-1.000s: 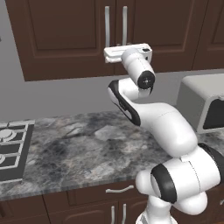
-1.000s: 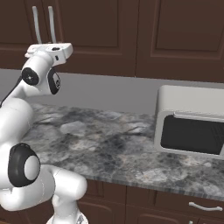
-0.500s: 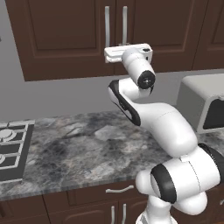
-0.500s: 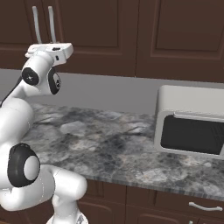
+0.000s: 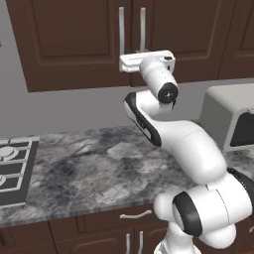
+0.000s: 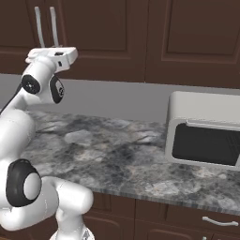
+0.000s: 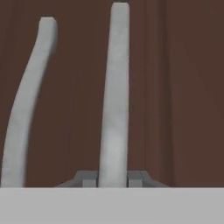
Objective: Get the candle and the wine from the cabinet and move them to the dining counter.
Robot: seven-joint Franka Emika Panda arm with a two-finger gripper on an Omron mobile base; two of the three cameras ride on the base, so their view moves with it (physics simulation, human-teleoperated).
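Observation:
The dark brown wall cabinet (image 5: 74, 39) has its panelled doors closed, so the candle and the wine are hidden. Two silver bar handles run down the door seam. My gripper (image 7: 113, 178) is raised to the lower end of the right handle (image 7: 114, 109), and its dark fingertips (image 7: 87, 178) press on the bar from both sides. From the base, my hand (image 5: 146, 60) sits against that handle (image 5: 143, 25), and from the other side it (image 6: 52, 54) sits below the handles (image 6: 54, 26). The dining counter is out of view.
Below the cabinet runs a grey marbled counter (image 5: 89, 168) with a stove (image 5: 12, 168) at its left end. A pale boxy oven with a dark window (image 6: 206, 136) stands on it at the right. Drawer fronts (image 6: 218, 220) lie under the counter edge.

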